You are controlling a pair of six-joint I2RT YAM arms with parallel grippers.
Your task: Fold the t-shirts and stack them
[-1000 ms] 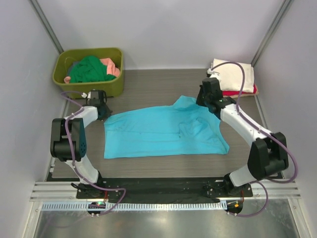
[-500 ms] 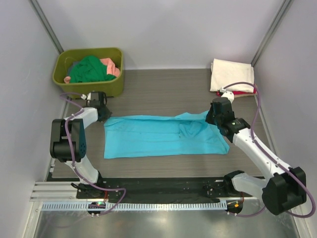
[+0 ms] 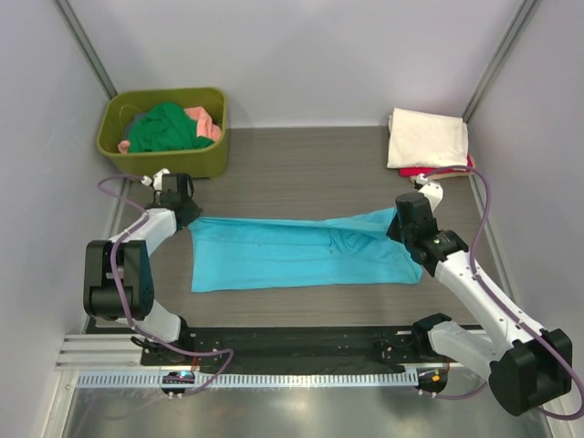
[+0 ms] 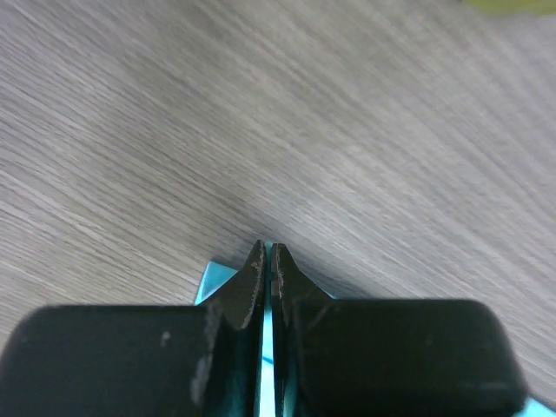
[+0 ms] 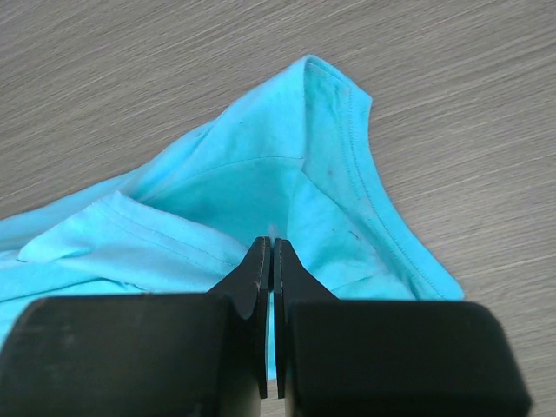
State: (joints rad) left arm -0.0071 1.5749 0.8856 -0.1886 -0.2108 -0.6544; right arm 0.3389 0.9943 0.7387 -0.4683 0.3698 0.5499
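Top external: right pincer point(image 3: 399, 224) pulled turquoise t-shirt point(image 3: 292, 257) nearer.

I can read no words or numbers here. The white strip point(image 3: 274, 379) in front may have tiny marks, too small to tell.

The spread shirt point(image 3: 301, 251) is plain bright turquoise. The counter point(image 3: 301, 169) is grey-brown woodgrain. The tub point(image 3: 212, 161) is olive, with a dark green shirt point(image 3: 164, 130) and a salmon-pink shirt point(image 3: 210, 123). Cream shirt point(image 3: 427, 137), red shirt point(image 3: 452, 170).
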